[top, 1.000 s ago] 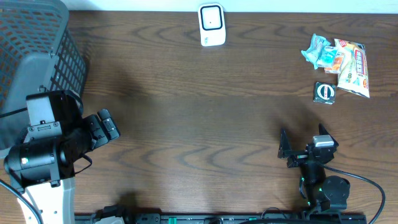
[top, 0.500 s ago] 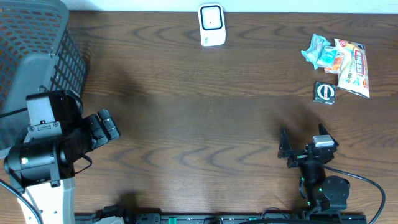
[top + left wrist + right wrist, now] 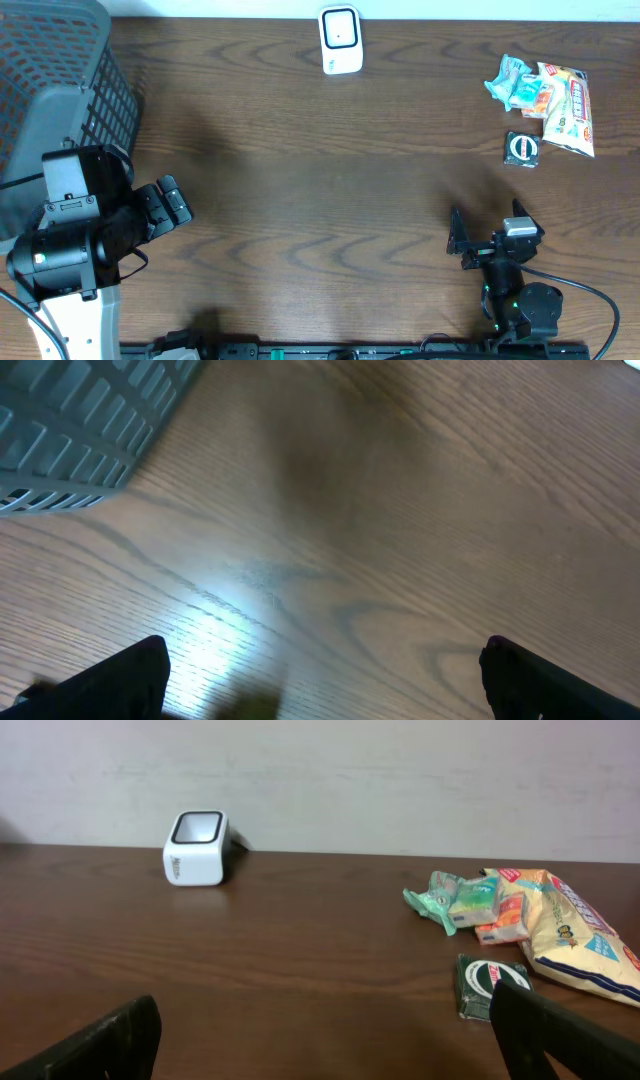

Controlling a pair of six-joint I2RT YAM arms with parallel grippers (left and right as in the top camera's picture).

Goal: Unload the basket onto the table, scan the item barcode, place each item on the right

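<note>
Heaped by the far right edge of the dark wooden bench [image 3: 330, 200]: a pile of snack packets [image 3: 548, 95], with a small dark green packet [image 3: 522, 148] lying flat just beside it on the near side and a white scanner [image 3: 340, 40] well apart at the far middle edge. Nearer, spread wide and holding nothing: the right fingers [image 3: 456, 235], facing the far edge. At the left, likewise fully apart and empty: the left fingers [image 3: 172, 200], near a grey mesh basket [image 3: 60, 60].
</note>
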